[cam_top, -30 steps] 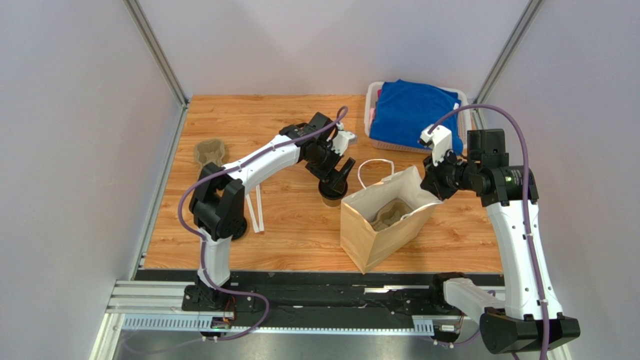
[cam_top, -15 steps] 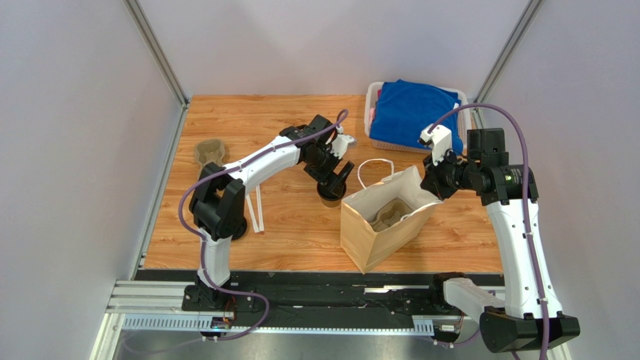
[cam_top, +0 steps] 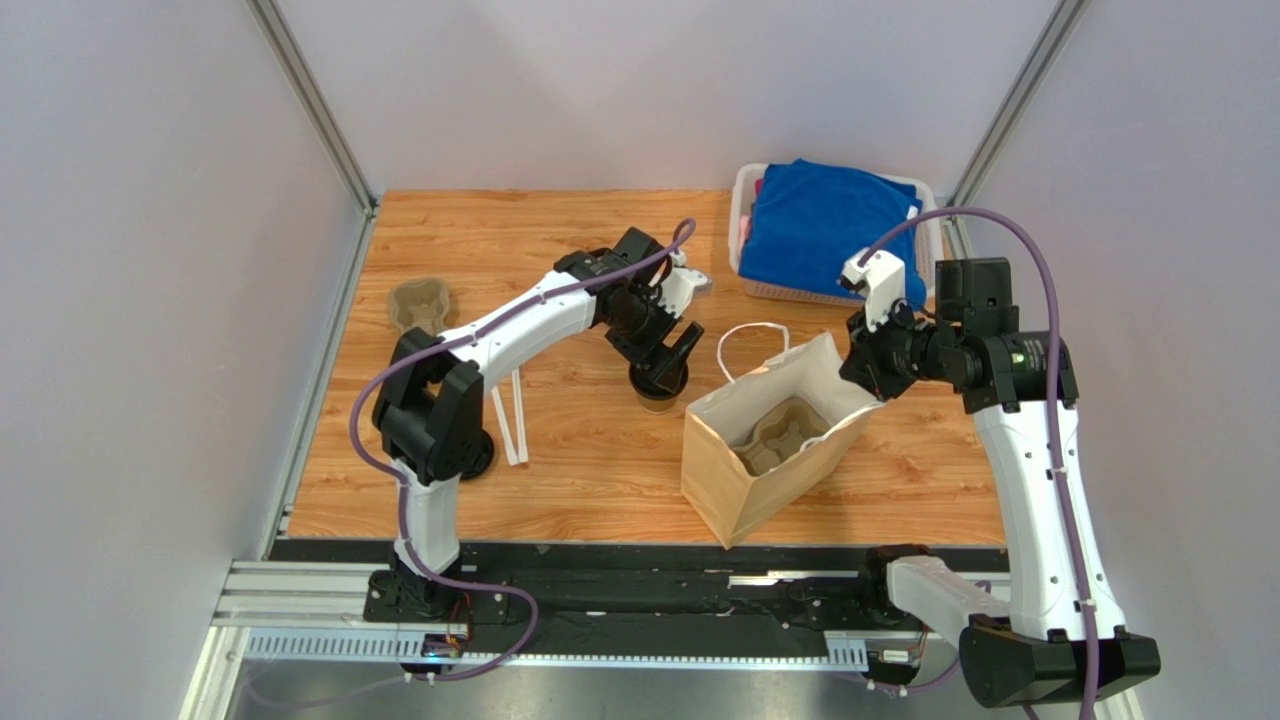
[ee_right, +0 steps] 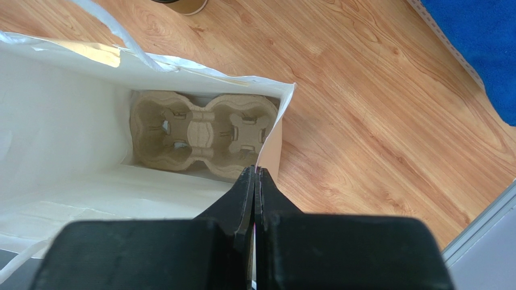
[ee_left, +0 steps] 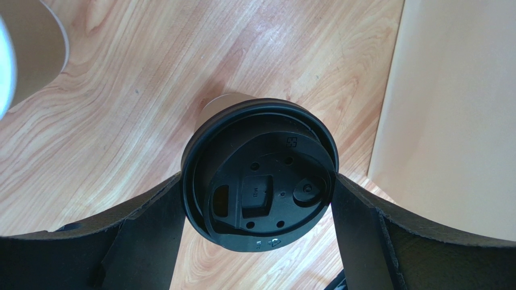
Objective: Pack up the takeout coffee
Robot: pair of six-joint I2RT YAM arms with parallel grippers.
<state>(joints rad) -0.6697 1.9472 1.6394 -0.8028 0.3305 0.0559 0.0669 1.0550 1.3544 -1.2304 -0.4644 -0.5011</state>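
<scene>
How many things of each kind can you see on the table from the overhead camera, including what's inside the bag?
Lidded coffee cup: 1
Paper bag: 1
Cup carrier, inside the bag: 1
Thin white sticks: 2
Basket of cloth: 1
Brown item at the far left, too small to name: 1
Black lid, by the left arm's elbow: 1
Total: 8

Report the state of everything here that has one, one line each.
takeout coffee: lidded, upright on the table
left end effector: closed on the takeout coffee
paper bag: upright, mouth open
right end effector: shut on the paper bag's rim
cup carrier: flat on the bag's bottom, slots empty
basket: filled with blue cloth
</scene>
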